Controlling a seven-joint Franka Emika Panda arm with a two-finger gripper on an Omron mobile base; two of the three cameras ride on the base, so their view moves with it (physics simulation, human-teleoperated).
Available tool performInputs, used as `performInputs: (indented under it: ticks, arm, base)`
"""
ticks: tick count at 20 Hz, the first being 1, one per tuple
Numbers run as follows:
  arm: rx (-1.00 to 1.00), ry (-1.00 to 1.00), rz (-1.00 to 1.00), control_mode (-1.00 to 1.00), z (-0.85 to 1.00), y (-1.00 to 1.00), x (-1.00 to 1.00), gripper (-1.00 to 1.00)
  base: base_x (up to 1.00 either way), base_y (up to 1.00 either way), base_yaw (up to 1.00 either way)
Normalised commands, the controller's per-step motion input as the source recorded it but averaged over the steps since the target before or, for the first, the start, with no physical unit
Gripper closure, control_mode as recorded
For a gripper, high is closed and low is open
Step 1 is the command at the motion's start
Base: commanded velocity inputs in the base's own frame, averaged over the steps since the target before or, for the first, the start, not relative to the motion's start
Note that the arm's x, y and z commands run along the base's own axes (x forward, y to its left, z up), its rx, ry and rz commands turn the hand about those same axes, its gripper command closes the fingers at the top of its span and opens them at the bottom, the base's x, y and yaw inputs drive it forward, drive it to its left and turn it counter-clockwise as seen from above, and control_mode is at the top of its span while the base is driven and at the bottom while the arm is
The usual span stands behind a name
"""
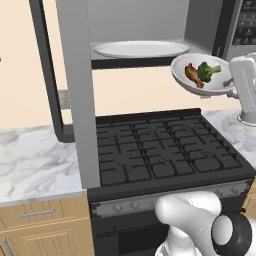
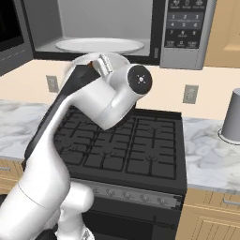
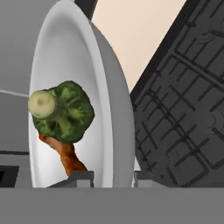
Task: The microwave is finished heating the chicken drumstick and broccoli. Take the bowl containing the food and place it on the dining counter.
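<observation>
The white-grey bowl (image 1: 218, 82) hangs in the air above the back right of the stove, just below and in front of the open microwave (image 1: 145, 25). In it lie the orange-brown chicken drumstick (image 1: 192, 74) and the green broccoli (image 1: 208, 70). My gripper (image 1: 231, 86) holds the bowl's right rim. In the hand view the gripper (image 3: 113, 178) is shut on the rim of the bowl (image 3: 78, 57), with the broccoli (image 3: 63, 111) and drumstick (image 3: 68, 157) inside. The white turntable (image 1: 141, 48) sits bare in the microwave. The dining counter is out of view.
The black gas stove (image 1: 165, 150) lies under the bowl. The microwave door (image 1: 75, 90) stands open at the left. Marble worktops (image 1: 35, 165) flank the stove. A grey cylinder (image 2: 233, 117) stands on the right worktop. My arm (image 2: 93, 103) hides most of the bowl in the right base view.
</observation>
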Motion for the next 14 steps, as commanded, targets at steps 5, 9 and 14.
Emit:
performInputs:
  ticks: [5,9,14]
  arm:
    - [-0.09,0.11,0.0,-1.0,-0.57,0.0,-0.32,1.0]
    - [0.0,0.01,0.0,-1.0,0.0,0.0,0.0,1.0]
    - [0.0,0.0,0.0,-1.0,0.0,0.0,0.0,1.0]
  base:
    - [0.0,0.0,0.0]
    - [0.0,0.0,0.0]
    - [0.0,0.0,0.0]
